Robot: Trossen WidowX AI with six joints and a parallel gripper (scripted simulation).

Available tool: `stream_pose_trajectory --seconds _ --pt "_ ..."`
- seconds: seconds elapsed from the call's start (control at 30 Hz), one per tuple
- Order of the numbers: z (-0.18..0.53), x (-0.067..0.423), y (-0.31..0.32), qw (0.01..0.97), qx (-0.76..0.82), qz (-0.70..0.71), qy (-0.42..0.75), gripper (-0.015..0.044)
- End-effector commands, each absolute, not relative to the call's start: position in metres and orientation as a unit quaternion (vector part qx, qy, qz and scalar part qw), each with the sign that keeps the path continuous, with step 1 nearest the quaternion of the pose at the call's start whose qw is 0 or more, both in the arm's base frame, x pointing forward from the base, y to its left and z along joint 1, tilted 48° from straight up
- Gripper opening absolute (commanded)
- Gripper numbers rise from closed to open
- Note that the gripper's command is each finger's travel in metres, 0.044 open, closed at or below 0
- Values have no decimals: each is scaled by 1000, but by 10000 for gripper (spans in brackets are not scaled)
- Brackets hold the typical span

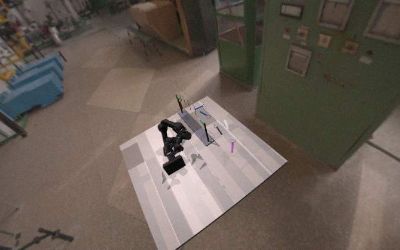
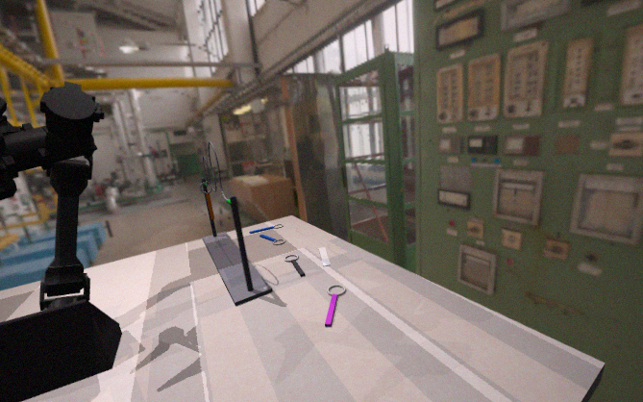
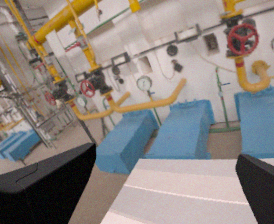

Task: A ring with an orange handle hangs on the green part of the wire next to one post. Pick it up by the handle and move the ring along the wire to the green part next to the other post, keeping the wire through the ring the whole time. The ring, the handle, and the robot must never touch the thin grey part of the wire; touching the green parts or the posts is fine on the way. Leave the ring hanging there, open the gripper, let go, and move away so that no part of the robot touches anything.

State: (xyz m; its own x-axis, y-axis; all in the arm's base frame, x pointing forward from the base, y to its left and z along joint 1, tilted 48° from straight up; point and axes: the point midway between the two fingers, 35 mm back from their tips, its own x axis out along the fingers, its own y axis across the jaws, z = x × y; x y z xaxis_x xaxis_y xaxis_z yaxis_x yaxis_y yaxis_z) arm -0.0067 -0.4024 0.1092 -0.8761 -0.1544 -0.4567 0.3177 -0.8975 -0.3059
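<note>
The ring's orange handle point(image 1: 180, 104) point(image 2: 209, 204) hangs by the far post on the dark base plate point(image 1: 191, 122) point(image 2: 224, 255). The thin grey wire point(image 1: 190, 104) point(image 2: 212, 162) loops from there toward the near post point(image 1: 205, 132) point(image 2: 241, 244), which has a green wire end point(image 1: 201, 121) point(image 2: 227, 200) at its top. My arm point(image 1: 173, 141) point(image 2: 66, 210) stands folded well to the left of the plate. My gripper point(image 3: 166, 156) is open and empty, and it faces away from the wire, toward blue crates off the table.
Other wands lie flat to the right of the plate: two with blue handles point(image 1: 198, 107) point(image 2: 262, 229), one black point(image 1: 218, 129) point(image 2: 296, 266), one purple point(image 1: 232, 146) point(image 2: 332, 308). There is also a small white piece point(image 1: 226, 124) point(image 2: 324, 255). A green cabinet stands beyond the table's right edge.
</note>
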Motion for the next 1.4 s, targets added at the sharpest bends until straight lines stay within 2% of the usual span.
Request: stream_pose_trajectory --seconds 0.0,0.27,0.83,1.37 --pt "109 -6 -403 125 216 -950 189 374" --pt "117 36 -409 189 224 -941 168 164" --pt "158 147 -408 360 283 -885 88 160" --pt "224 246 -379 524 352 -776 6 160"
